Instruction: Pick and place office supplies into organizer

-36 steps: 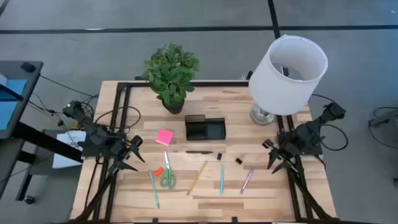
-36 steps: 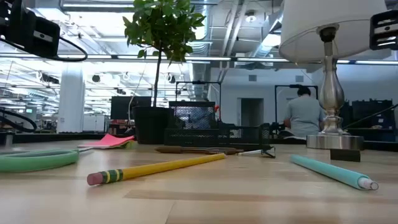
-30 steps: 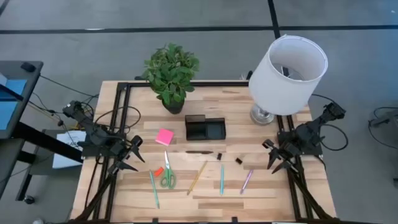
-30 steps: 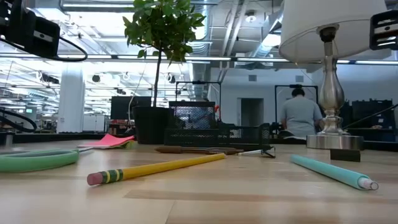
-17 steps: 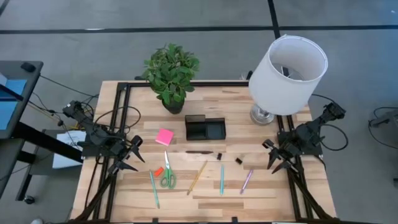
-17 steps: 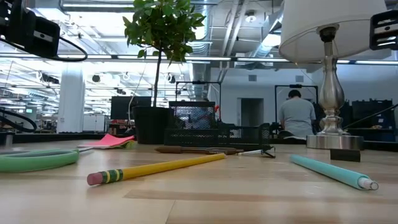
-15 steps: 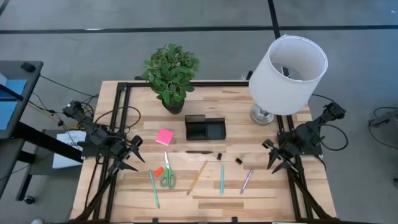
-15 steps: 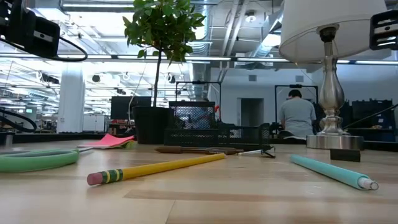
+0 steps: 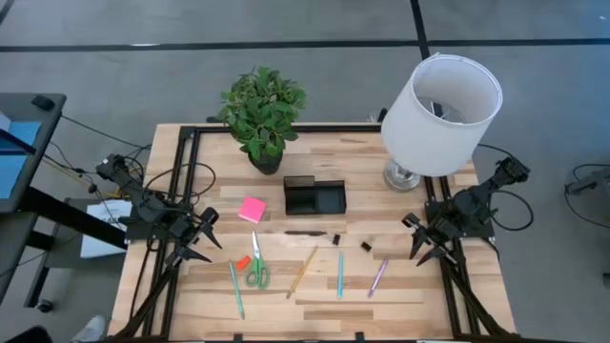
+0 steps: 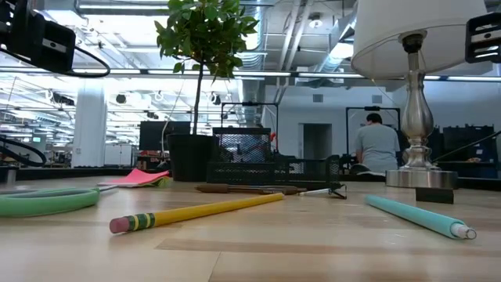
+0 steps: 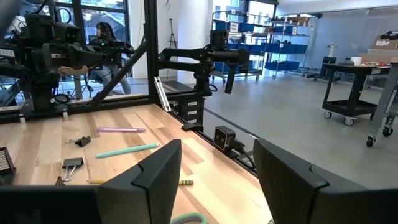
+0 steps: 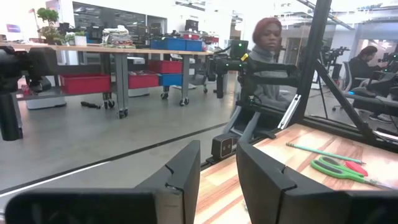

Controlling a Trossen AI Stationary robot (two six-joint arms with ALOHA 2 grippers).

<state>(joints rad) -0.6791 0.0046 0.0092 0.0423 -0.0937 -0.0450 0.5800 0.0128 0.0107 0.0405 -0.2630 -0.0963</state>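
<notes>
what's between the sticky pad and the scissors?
High view: only bare table between the pink sticky pad and the green scissors; their white blades point toward the pad.

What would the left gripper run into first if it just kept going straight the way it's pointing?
Probably nothing nearby: the left gripper, jaws open, points across the table's front. The yellow pencil and teal pen lie low on the table, likely beneath its line. Depth is unclear.

Bright, even light over my table.
Ceiling lights glare behind; the near pencil blurs softly.
</notes>
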